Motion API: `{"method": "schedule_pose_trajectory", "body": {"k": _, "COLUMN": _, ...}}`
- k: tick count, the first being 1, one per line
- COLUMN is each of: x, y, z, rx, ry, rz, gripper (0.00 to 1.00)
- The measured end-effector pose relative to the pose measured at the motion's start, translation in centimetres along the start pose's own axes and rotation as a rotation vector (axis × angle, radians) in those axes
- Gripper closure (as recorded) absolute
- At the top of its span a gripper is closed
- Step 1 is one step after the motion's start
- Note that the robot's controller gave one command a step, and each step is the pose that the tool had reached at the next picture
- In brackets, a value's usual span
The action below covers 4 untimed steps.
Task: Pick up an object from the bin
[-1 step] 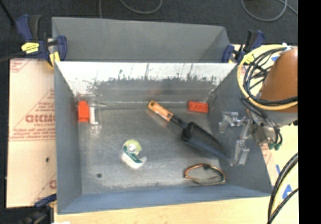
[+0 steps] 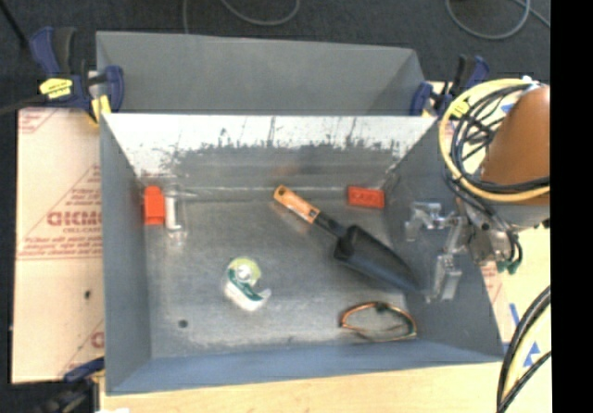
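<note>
Hanging over the right side of the grey bin [image 2: 125, 244], my claw [image 2: 435, 249] sits low against the sloping right wall. Its two metal fingers [image 2: 447, 274] are spread apart, one toward the back of the bin and one toward the front, and nothing is pinched between them. Behind them my wrist carries its orange cover [image 2: 521, 138] and a bundle of looped cables [image 2: 471, 129].

Nearest to me lies a long tool with a black head and a copper-coloured handle [image 2: 366, 254]. It lies slantwise on the floor of the bin, handle pointing to the back left, and the black end stops just beside my claw; whether they touch I cannot tell. A thin brown loop [image 2: 378, 307] lies near the front wall, below the black head and close to my front finger.

Farther off, a small orange block [image 2: 364, 196] rests at the back wall. A white and green roundish thing [image 2: 246, 283] lies left of the middle. A second orange block [image 2: 153, 206] stands in the back left corner with a clear piece [image 2: 174, 217] touching it.
</note>
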<state>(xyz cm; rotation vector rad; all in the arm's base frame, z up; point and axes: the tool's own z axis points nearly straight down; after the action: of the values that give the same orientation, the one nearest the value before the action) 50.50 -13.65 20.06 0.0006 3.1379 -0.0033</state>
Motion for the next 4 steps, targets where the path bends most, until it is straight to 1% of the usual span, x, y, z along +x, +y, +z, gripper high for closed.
{"method": "schedule_pose_trajectory", "body": {"k": 1, "x": -1.2, "y": 3.5, "z": 6.3, "rx": -0.001, "ry": 0.000, "rz": 0.108, "gripper": 0.00}}
{"method": "schedule_pose_trajectory", "body": {"k": 2, "x": -1.8, "y": 4.5, "z": 8.1, "rx": -0.002, "ry": 0.006, "rz": 0.154, "gripper": 0.00}}
{"method": "schedule_pose_trajectory", "body": {"k": 3, "x": -0.8, "y": 4.1, "z": 8.4, "rx": -0.002, "ry": -0.002, "rz": 0.268, "gripper": 0.00}}
{"method": "schedule_pose_trajectory", "body": {"k": 4, "x": -1.9, "y": 4.7, "z": 12.9, "rx": -0.003, "ry": 0.002, "rz": 0.384, "gripper": 0.00}}
